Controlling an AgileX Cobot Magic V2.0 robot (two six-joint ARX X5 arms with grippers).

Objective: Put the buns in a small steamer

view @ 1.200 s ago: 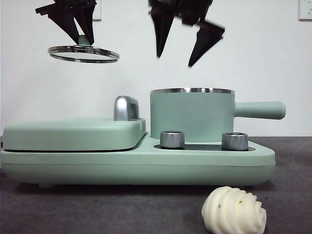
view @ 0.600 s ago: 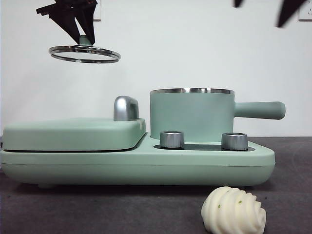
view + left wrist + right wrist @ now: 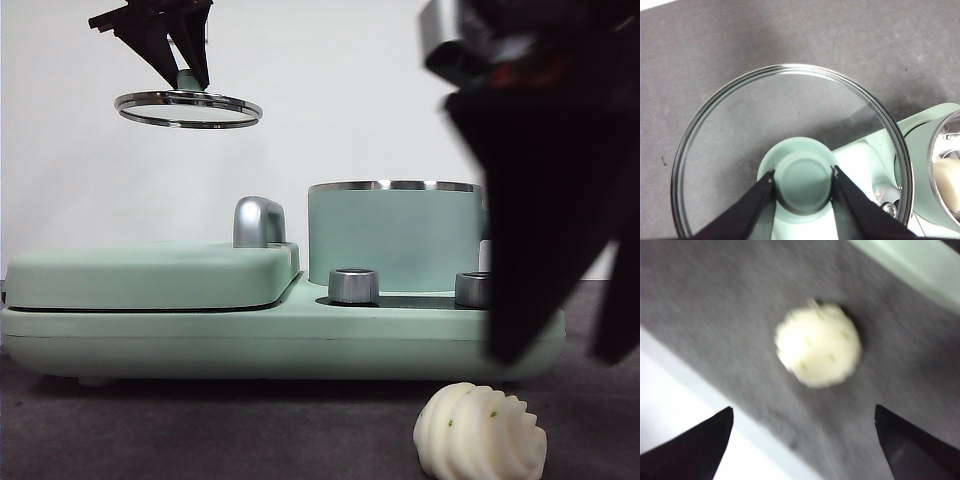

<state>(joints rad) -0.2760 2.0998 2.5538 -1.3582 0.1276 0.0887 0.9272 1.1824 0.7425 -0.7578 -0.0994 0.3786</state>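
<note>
- Grey tabletop [image 3: 200,430] and a plain white wall sit behind a mint green cooker base [image 3: 280,340]; a slip near the table edge, which shows close by in the right wrist view, could send a bun off it.
- On the base stands the small steamer [image 3: 390,235], uncovered; one pale bun [image 3: 947,182] seems to lie inside it, partly hidden, so a careless drop could land the second on the rim.
- Left gripper [image 3: 802,182] pinches the lid [image 3: 740,150] by its knob, held high over the flat griddle cover [image 3: 150,275]; a loose grip would drop it there.
- Right gripper [image 3: 802,440], jaws spread wide, hovers above the spiral bun [image 3: 480,432], which lies on the table in front of the base; the blur suggests speed, and a fast squeeze could dent the soft dough or knock it aside.
</note>
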